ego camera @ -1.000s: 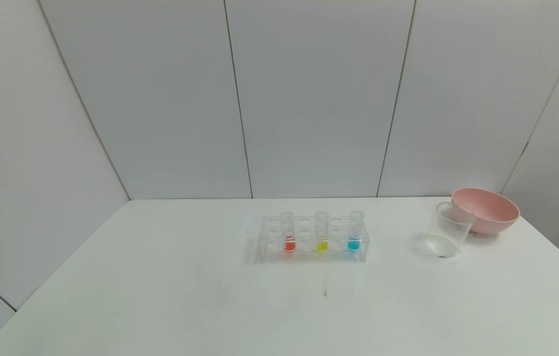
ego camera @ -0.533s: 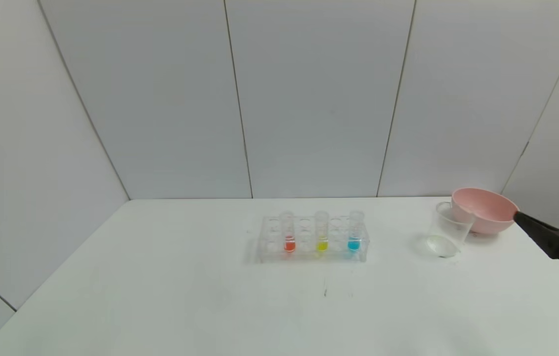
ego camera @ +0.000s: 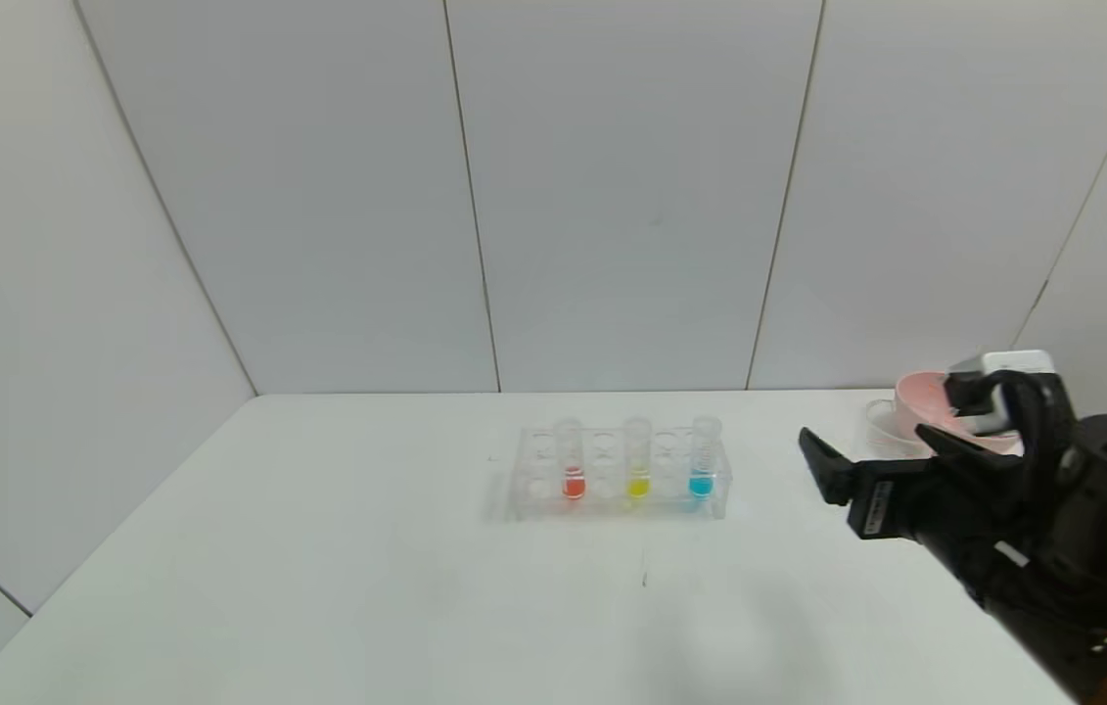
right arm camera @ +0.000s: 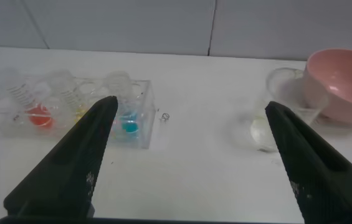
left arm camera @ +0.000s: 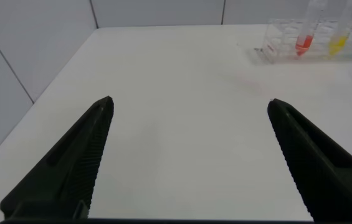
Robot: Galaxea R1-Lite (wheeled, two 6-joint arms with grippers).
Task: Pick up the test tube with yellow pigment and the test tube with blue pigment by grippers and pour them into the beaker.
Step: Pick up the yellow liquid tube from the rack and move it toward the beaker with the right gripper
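Observation:
A clear rack (ego camera: 617,499) stands mid-table with three upright tubes: orange-red at the left, the yellow pigment tube (ego camera: 637,462) in the middle and the blue pigment tube (ego camera: 703,458) at the right. My right gripper (ego camera: 861,433) is open and empty, hovering right of the rack and in front of the beaker (ego camera: 881,416), which it mostly hides. In the right wrist view the gripper (right arm camera: 191,102) spans the bare table between the blue tube (right arm camera: 128,122) and the beaker (right arm camera: 260,129). My left gripper (left arm camera: 189,101) is open and empty over the table's left part, far from the yellow tube (left arm camera: 338,43).
A pink bowl (ego camera: 920,406) stands just behind the beaker at the back right, also in the right wrist view (right arm camera: 344,81). The orange-red tube (ego camera: 572,465) stands one hole in from the rack's left end. White wall panels close the table's far and left sides.
My right arm has come in from the right edge and moved left in front of the beaker and bowl. The tubes, rack, beaker and bowl have not moved.

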